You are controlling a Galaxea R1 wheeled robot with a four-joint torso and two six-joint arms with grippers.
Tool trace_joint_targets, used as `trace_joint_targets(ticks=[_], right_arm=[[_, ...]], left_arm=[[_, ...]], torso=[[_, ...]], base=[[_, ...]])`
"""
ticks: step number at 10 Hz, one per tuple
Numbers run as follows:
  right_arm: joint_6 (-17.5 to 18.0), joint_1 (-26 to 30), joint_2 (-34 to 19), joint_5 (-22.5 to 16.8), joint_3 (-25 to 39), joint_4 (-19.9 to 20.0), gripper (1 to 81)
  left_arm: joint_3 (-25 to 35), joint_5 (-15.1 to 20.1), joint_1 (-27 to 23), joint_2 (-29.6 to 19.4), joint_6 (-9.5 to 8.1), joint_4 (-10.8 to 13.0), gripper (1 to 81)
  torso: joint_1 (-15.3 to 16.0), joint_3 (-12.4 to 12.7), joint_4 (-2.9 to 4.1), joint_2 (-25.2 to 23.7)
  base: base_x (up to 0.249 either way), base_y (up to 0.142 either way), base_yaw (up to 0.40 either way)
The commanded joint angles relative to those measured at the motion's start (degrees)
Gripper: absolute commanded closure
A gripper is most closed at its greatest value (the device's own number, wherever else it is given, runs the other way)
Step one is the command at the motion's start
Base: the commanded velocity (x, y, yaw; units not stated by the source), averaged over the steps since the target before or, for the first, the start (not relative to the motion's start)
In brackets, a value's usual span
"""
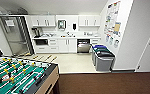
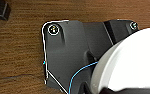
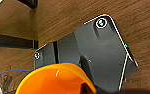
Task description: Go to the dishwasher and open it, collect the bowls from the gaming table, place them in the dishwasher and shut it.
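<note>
Facing kitchenette; dishwasher (image 1: 83, 46) upper centre, door ajar for loading. Orange bowl (image 3: 56, 80) near right wrist, white one (image 2: 131, 62) near left; gripper states: cannot tell.

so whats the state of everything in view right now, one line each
stainless-steel dishwasher under the counter: door looks open, dark interior showing
bright orange bowl: right at the right wrist, off the table, above the brown floor
white round object: close by the left wrist, too near to identify
grey bins with blue and dark lids: lids shut
green table-football table: standing idle
white cabinet doors: closed
</note>
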Motion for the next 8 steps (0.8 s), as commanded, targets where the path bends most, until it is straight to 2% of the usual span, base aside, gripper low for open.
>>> trace_joint_targets(ticks=[1, 8], right_arm=[[-0.12, 1.84, -1.53, -1.96, 0.67, -1.11, 81.1], [-0.12, 1.75, -1.53, -1.61, 0.50, -1.11, 81.1]], left_arm=[[0.09, 1.60, -1.98, -1.09, -0.10, 0.56, 81.1], [0.09, 1.60, -1.98, -0.74, -0.01, 0.56, 81.1]], torso=[[0.00, 0.00, 0.00, 0.00], [-0.01, 0.00, 0.00, 0.00]], base=[[0.147, 0.000, 0.000], [0.159, 0.000, 0.000]])
